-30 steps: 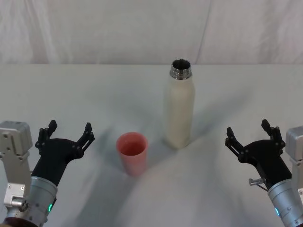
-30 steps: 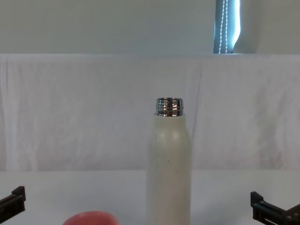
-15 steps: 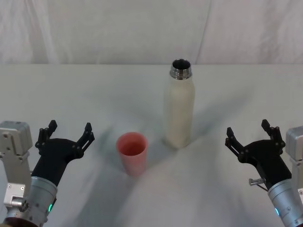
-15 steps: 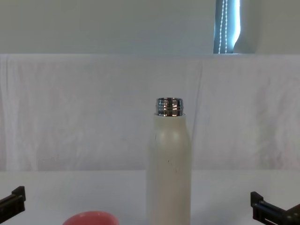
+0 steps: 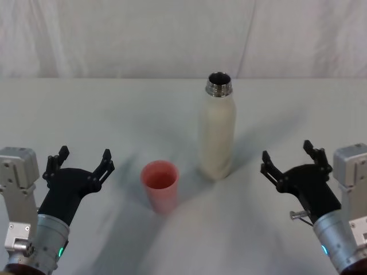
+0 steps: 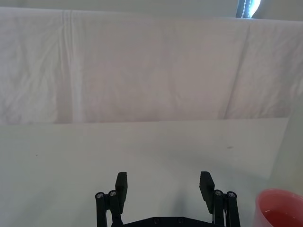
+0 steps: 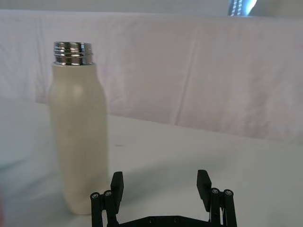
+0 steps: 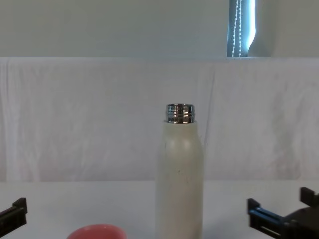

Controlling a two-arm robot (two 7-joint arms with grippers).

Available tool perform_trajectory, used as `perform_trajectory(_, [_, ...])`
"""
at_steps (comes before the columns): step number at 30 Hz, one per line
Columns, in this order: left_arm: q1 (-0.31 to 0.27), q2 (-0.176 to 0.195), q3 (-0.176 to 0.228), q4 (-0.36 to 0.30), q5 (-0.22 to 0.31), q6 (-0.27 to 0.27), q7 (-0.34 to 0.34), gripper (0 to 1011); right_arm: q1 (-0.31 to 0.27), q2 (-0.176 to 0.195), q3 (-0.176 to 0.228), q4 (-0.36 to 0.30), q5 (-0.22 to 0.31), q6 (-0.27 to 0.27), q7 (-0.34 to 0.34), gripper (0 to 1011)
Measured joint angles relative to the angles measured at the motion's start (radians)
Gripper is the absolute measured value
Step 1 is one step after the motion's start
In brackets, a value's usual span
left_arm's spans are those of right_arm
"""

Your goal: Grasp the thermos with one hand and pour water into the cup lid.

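Thermos (image 8: 180, 184) upright – cup lid (image 8: 96, 232) lower left – right hand (image 8: 281, 211) open.

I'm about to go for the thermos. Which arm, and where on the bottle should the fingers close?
Probably the right gripper: it is open and already on the thermos's right, while the cup lid stands at the bottle's front left. Come in sideways and close on the straight cream body around mid-height; the chrome neck is narrow, threaded and must stay free for pouring. The left gripper waits, open.

The cup lid (image 5: 160, 185) stands on the table (image 5: 114, 109), left of and before the thermos (image 5: 217, 132).
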Motion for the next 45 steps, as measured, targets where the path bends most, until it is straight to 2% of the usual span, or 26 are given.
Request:
perform_trajectory(9, [0.0,0.0,0.0,0.0,0.0,0.0,0.0,1001,0.042,-0.041,-0.01,0.036,0.007,0.024,0.051,1002])
perform_trajectory(22, [0.0,0.0,0.0,0.0,0.0,0.0,0.0,1001,0.123,-0.107,-0.009,0.127,0.021,0.06,0.1,1002])
perform_trajectory(45, [0.0,0.0,0.0,0.0,0.0,0.0,0.0,1001,0.167,-0.14,-0.043,0.153,0.015,0.077,0.118,1001])
